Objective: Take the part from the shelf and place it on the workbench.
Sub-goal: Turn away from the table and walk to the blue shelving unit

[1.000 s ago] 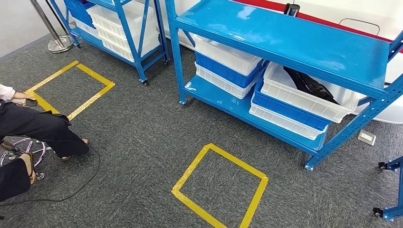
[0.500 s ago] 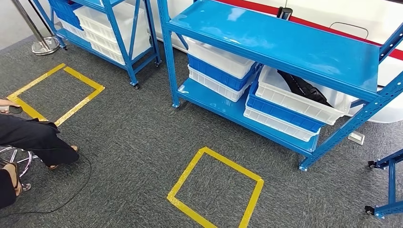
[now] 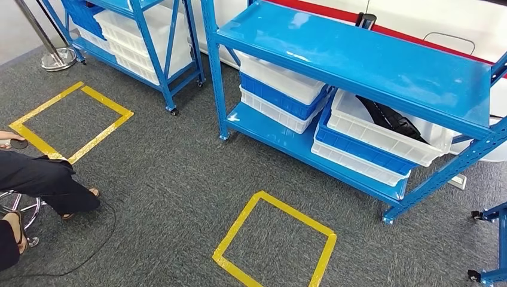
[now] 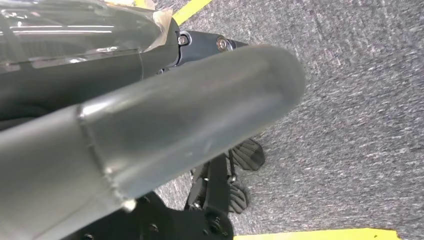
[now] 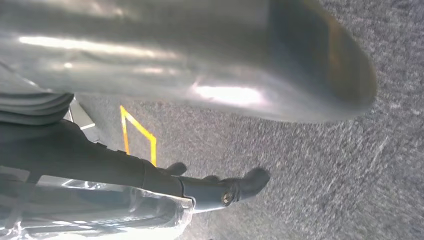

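Observation:
A black part (image 3: 394, 119) lies in a white bin (image 3: 382, 139) on the lower level of the blue shelf (image 3: 359, 57), at the right of the head view. The bin sits on a blue bin and another white one. My left hand (image 4: 200, 130) hangs over grey carpet, its thick thumb and dark fingers (image 4: 245, 157) apart with nothing in them. My right hand (image 5: 225, 75) also hangs over the carpet, its dark fingers (image 5: 240, 187) stretched out and holding nothing. Both hands are far from the shelf.
A yellow taped square (image 3: 275, 242) marks the carpet in front of the shelf, and another (image 3: 72, 122) lies to the left. A second blue shelf (image 3: 143, 36) with white bins stands at back left. A seated person (image 3: 42, 179) is at the left edge. A blue wheeled frame (image 3: 493, 239) is at right.
The whole head view has shifted a little, first leftward then slightly back, so the camera moved. The shelf, the bins and the part have stayed in place.

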Controlling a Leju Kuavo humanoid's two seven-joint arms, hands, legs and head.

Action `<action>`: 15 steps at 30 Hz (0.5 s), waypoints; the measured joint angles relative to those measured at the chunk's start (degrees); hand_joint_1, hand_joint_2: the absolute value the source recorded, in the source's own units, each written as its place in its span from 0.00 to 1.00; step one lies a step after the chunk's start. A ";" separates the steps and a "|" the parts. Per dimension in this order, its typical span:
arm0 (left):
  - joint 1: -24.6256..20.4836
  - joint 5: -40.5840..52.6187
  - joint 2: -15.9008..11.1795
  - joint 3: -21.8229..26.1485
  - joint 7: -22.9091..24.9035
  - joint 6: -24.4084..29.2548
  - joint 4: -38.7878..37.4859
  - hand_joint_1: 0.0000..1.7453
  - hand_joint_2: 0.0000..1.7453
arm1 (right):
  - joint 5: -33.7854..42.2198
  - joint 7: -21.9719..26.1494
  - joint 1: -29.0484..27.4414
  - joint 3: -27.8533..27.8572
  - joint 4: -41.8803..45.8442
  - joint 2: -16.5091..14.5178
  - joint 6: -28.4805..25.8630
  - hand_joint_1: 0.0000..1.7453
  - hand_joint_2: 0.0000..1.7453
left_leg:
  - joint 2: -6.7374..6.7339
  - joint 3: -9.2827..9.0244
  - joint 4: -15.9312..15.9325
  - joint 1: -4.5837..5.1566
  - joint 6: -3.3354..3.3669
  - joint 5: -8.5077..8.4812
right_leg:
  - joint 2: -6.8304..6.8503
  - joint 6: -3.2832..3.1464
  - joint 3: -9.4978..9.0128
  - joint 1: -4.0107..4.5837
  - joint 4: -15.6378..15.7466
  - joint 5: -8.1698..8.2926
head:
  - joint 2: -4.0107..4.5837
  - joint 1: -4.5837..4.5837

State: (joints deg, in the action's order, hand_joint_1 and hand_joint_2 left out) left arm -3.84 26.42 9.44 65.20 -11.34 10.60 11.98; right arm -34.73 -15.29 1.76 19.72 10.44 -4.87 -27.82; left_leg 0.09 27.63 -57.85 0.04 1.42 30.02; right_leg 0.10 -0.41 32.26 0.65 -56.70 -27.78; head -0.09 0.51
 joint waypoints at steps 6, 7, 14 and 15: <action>-0.07 0.07 -0.10 -0.07 -0.11 -0.25 -0.02 0.00 0.00 | 0.00 0.25 0.05 0.16 -0.01 -0.15 -0.07 0.00 0.00 | 0.07 8.34 -13.98 -0.67 -1.67 5.39 | -0.30 -1.55 -3.76 -0.99 0.81 -0.47 | 0.00 -0.57; 0.00 0.07 -0.13 -0.07 -0.11 -0.28 -0.02 0.00 0.00 | 0.02 0.25 -0.03 0.18 -0.01 -0.15 -0.07 0.00 0.00 | 0.07 9.79 -14.70 -0.77 -1.89 5.58 | -0.42 -1.43 -4.25 -1.01 0.80 -0.94 | 0.00 -0.65; 0.03 0.14 -0.45 -0.11 -0.11 -0.48 -0.02 0.00 0.00 | 0.15 0.29 0.10 0.31 -0.02 -0.38 -0.07 0.00 0.00 | -0.02 7.33 -0.72 -0.58 -0.40 -3.81 | -0.82 0.67 -7.71 -0.57 1.07 -4.17 | 0.00 -0.83; 0.04 0.14 -0.43 -0.12 -0.11 -0.49 -0.02 0.00 0.00 | 0.17 0.30 0.17 0.32 -0.01 -0.38 -0.07 0.00 0.00 | 0.05 6.85 -0.50 -0.61 0.15 -3.93 | -0.79 1.01 -8.05 -0.38 0.99 -4.32 | 0.00 -0.86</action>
State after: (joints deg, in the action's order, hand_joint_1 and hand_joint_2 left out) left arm -3.80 26.56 9.01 65.08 -11.45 10.11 11.96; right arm -34.56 -14.99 1.92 20.03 10.43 -5.26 -27.89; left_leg 0.14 34.48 -58.35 -0.57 1.58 26.08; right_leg -0.69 0.60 24.22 0.27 -55.71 -32.10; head -0.09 -0.35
